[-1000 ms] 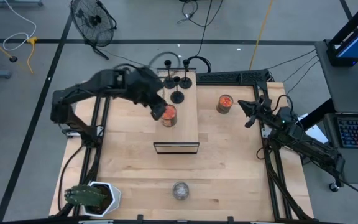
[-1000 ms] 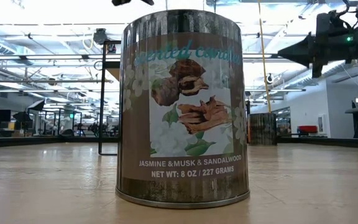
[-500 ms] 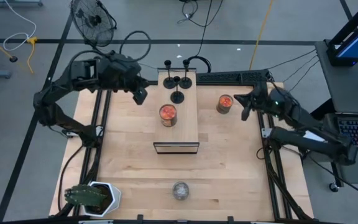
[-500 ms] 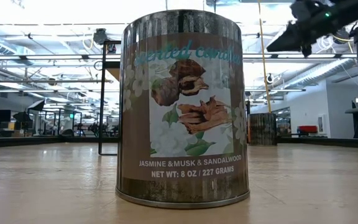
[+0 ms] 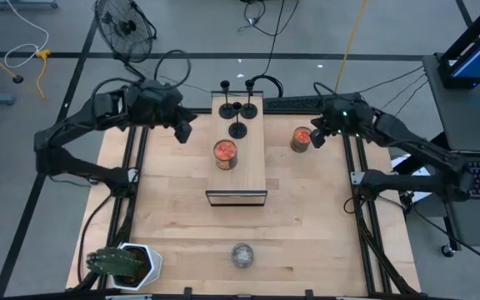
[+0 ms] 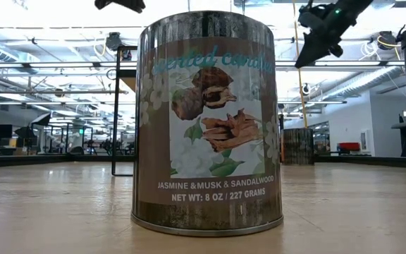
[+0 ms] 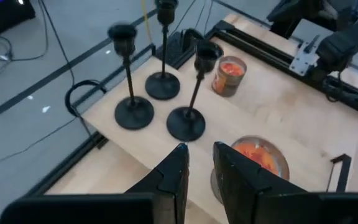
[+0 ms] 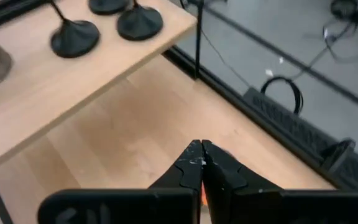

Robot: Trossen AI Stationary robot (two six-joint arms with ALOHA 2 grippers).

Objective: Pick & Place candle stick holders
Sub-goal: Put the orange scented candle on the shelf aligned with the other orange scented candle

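Observation:
Three matte-black candle stick holders (image 5: 238, 117) stand on their disc bases at the far end of a raised wooden shelf (image 5: 252, 171). They also show in the left wrist view (image 7: 186, 123) and the right wrist view (image 8: 74, 37). My left gripper (image 5: 183, 132) hovers left of the shelf, level with the holders, its fingers (image 7: 199, 155) a little open and empty. My right gripper (image 5: 316, 139) hovers beside the right-hand orange-topped tin (image 5: 301, 138), well above the table (image 6: 307, 56), with its fingers (image 8: 201, 149) shut and empty.
Another orange-topped tin (image 5: 225, 154) stands on the shelf, nearer than the holders. A silver-lidded labelled candle tin (image 5: 242, 254) stands near the table's near edge and fills the low view (image 6: 208, 120). A potted plant (image 5: 123, 263) sits at the near left corner.
My left gripper has drawn back from the tin on the shelf toward the table's left and far side. My right gripper has moved toward the table's left and far edge, up to the right-hand tin. No object has moved.

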